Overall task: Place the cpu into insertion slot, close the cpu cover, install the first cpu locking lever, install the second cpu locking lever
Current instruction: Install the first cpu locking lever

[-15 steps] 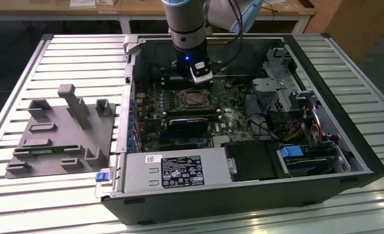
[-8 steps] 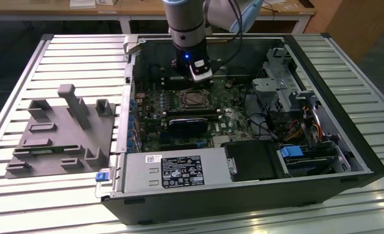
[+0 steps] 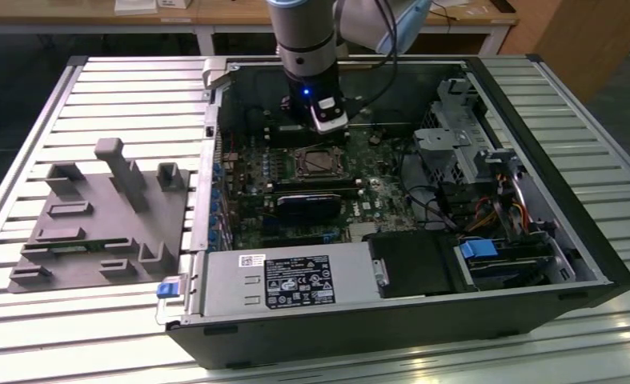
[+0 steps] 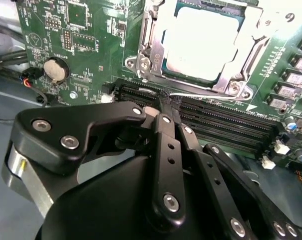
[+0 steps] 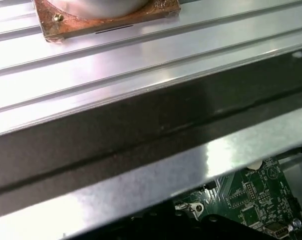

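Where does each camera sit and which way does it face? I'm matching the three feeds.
Exterior view: off the arm, above the open computer case, looking down; the arm and claw hang over the cpu.
Second wrist view: behind the claw, facing the cpu under the cpu cover.
First wrist view: facing the case wall.
Shared: green motherboard.

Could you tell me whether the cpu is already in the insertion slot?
In: the cpu lies flat inside the insertion slot, framed by the cpu cover.
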Available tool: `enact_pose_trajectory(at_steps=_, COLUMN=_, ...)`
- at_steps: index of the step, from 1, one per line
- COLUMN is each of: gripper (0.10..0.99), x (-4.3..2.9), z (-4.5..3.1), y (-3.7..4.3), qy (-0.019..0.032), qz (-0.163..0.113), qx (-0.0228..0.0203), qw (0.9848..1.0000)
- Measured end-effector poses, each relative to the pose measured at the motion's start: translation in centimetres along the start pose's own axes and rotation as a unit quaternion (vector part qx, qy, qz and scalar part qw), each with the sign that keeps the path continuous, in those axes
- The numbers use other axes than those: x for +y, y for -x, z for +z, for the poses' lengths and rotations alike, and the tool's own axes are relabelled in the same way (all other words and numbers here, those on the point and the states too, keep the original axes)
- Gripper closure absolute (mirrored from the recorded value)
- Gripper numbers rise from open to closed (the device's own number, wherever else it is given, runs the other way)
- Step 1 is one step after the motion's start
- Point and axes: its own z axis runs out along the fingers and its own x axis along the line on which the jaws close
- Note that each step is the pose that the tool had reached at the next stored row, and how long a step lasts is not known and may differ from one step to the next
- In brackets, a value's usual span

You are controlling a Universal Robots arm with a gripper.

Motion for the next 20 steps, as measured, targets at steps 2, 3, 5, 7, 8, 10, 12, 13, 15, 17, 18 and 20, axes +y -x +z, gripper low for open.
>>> enact_pose_trajectory(at_steps=2, gripper=0.984, x=-0.01, z=0.07, y=-0.01, qy=-0.0021, qz=0.001, qx=-0.0009, qw=1.0)
enact_pose_trajectory(at_steps=3, gripper=0.984, x=-0.02, z=0.09, y=-0.01, qy=-0.0032, qz=0.001, qx=-0.0014, qw=1.0)
enact_pose_trajectory(at_steps=5, gripper=0.984, x=-0.03, z=0.15, y=-0.02, qy=-0.0047, qz=0.002, qx=-0.0023, qw=1.0)
enact_pose_trajectory(at_steps=7, gripper=0.984, x=-0.05, z=0.24, y=-0.03, qy=-0.0058, qz=0.003, qx=-0.0029, qw=1.0)
enact_pose_trajectory(at_steps=8, gripper=0.984, x=-0.06, z=0.29, y=-0.04, qy=-0.0064, qz=0.004, qx=-0.0031, qw=1.0)
enact_pose_trajectory(at_steps=10, gripper=0.984, x=-0.09, z=0.44, y=-0.06, qy=-0.0076, qz=0.005, qx=-0.0038, qw=1.0)
enact_pose_trajectory(at_steps=12, gripper=0.984, x=-0.12, z=0.58, y=-0.08, qy=-0.0089, qz=0.006, qx=-0.0045, qw=0.9999)
enact_pose_trajectory(at_steps=13, gripper=0.984, x=-0.14, z=0.65, y=-0.09, qy=-0.0096, qz=0.007, qx=-0.0048, qw=0.9999)
enact_pose_trajectory(at_steps=15, gripper=0.984, x=-0.16, z=0.78, y=-0.1, qy=-0.0113, qz=0.008, qx=-0.0056, qw=0.9999)
enact_pose_trajectory(at_steps=17, gripper=0.984, x=-0.2, z=0.89, y=-0.12, qy=-0.0132, qz=0.009, qx=-0.0064, qw=0.9999)
enact_pose_trajectory(at_steps=18, gripper=0.984, x=-0.21, z=0.96, y=-0.12, qy=-0.0139, qz=0.009, qx=-0.0069, qw=0.9998)
enact_pose_trajectory(at_steps=20, gripper=0.984, x=-0.21, z=1.11, y=-0.11, qy=-0.0152, qz=0.011, qx=-0.0077, qw=0.9998)
